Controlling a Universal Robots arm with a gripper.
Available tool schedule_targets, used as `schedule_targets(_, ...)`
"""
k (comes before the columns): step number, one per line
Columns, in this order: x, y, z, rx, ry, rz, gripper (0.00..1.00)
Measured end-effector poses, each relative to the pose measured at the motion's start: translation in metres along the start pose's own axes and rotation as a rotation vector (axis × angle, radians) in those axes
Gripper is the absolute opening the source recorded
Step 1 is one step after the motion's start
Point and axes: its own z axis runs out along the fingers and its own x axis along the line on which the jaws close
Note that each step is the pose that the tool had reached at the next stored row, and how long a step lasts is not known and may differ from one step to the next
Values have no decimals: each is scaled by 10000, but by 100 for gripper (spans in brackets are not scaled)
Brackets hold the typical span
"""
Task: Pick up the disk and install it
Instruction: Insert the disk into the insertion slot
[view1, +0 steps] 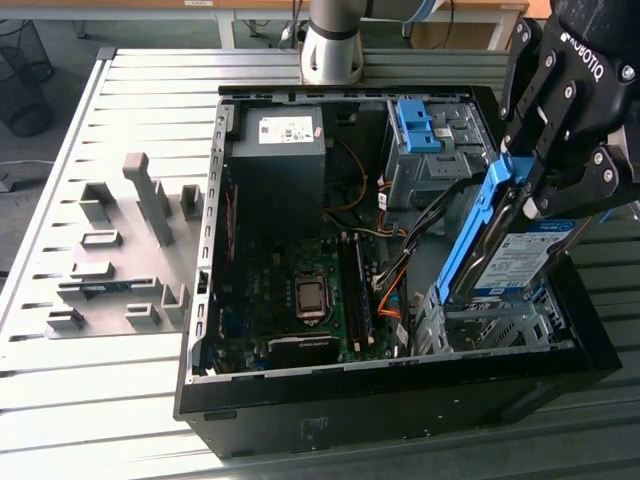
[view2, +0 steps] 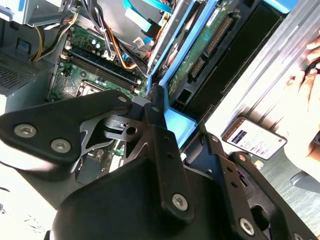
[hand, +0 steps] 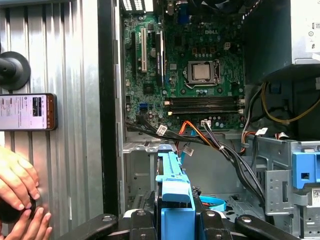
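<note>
My end effector (view1: 527, 195) is clamped on the upper end of the disk (view1: 505, 255). The disk hangs tilted over the open computer case (view1: 400, 405), with its lower end at the mouth of the metal drive cage (view1: 490, 325), in the corner toward the exterior view's right. I cannot tell whether that lower end touches the cage.

The main risk, as I judge it, is the tilt. The disk leans across the cage rather than lining up with its slot. A push along this angle could jam a blue side rail (hand: 172, 187) on the cage's edge, twist the disk in my grip, or bend the thin sheet metal. I hold it by one end only, so any sideways load has a long lever and could make it slip.

The bundle of black and orange cables (hand: 220, 145) runs just beside the cage. The disk's corner could snag or pinch them, and a tug there would strain the plugs on the motherboard (view1: 300, 290). In the second wrist view the disk's bare circuit board (view2: 200, 50) faces outward, and scraping it on metal could damage it.

A person's hands (hand: 17, 182) rest on the worktop (hand: 75, 75) near a phone (hand: 27, 111), just outside the case wall. An outward swing of mine could reach them.
</note>
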Motion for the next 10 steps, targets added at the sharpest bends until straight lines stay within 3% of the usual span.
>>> schedule_targets(10,1,0,66,0,-1,40,36)
